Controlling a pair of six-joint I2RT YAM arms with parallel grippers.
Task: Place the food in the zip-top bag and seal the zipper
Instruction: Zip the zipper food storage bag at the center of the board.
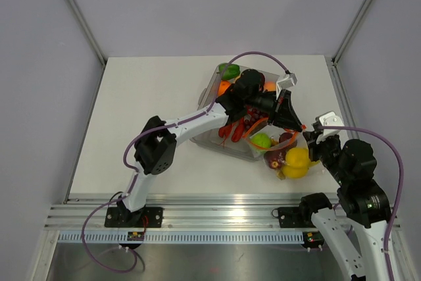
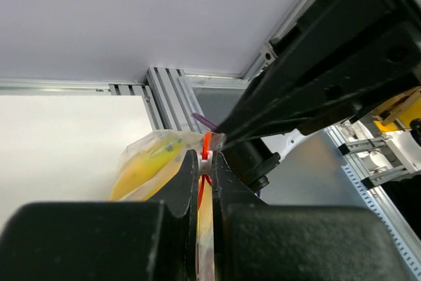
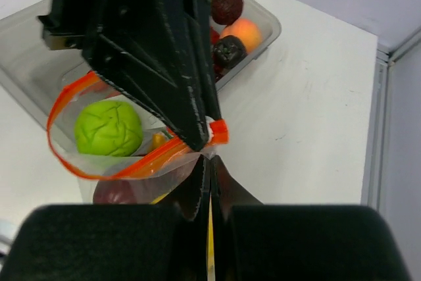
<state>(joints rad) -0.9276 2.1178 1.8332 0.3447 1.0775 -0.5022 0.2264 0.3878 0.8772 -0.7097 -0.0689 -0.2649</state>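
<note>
Partly filled, the floppy clear zip-top bag (image 1: 279, 153) sits at the near right corner of the rigid clear tray (image 3: 271, 39) on the white table (image 1: 145, 110). It holds a yellow banana (image 1: 296, 161), a green fruit (image 3: 108, 128) and a dark red one (image 1: 276, 158). Its orange-red zipper strip (image 3: 141, 161) gapes in a loop, so it is not yet sealed. The left hand (image 2: 205, 162) and right hand (image 3: 210, 166) both pinch one end of that strip, tip to tip. A green pepper (image 1: 229, 70), an orange (image 3: 240, 31) and a red lobster (image 1: 233, 128) wait in the tray, under the crossing left arm.
</note>
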